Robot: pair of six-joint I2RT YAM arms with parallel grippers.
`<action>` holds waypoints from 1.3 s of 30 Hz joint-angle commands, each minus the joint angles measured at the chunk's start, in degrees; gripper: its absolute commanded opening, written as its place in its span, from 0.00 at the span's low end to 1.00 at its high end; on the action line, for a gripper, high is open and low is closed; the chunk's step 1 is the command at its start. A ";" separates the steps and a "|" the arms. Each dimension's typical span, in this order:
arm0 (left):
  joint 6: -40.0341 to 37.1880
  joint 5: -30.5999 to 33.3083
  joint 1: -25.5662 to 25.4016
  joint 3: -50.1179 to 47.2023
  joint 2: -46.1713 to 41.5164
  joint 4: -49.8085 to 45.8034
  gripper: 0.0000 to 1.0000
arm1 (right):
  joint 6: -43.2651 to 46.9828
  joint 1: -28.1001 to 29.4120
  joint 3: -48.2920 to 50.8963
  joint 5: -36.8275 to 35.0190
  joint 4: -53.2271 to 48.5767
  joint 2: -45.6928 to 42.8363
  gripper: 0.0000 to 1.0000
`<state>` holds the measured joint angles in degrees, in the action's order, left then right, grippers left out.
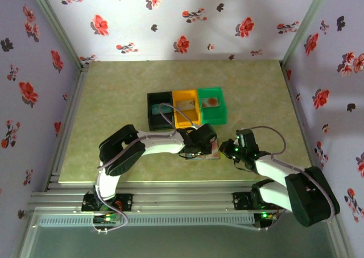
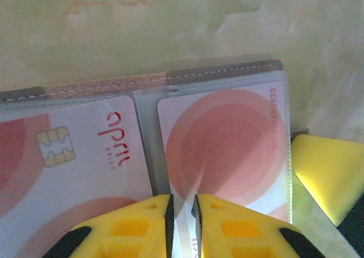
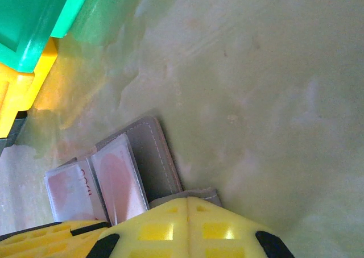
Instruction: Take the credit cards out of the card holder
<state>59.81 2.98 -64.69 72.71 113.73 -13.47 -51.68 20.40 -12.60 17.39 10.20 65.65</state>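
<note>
Draw the pale plastic credit card with the red-orange blot straight out of its clear sleeve, low and slow, keeping the flat grey-silver two-panel card holder spread on the table between both arms. Holds the left gripper open over that card's near edge, yellow fingers narrowed to a slit. Seems to brace the holder's grey corner with the right gripper, nearly closed, apparently clasping the thin edge.

Yellow fingers stand almost together over the open card holder (two pale, red-blotted credit cards sleeved) on the counter.
</note>
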 commanded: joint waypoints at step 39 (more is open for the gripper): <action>-3.44 0.91 -0.53 9.38 4.94 -15.44 0.29 | 0.81 0.44 1.18 -0.50 -6.65 0.28 0.00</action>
<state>58.04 3.01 -64.95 80.03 116.46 -23.44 -51.64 20.40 -12.60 17.52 10.00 65.43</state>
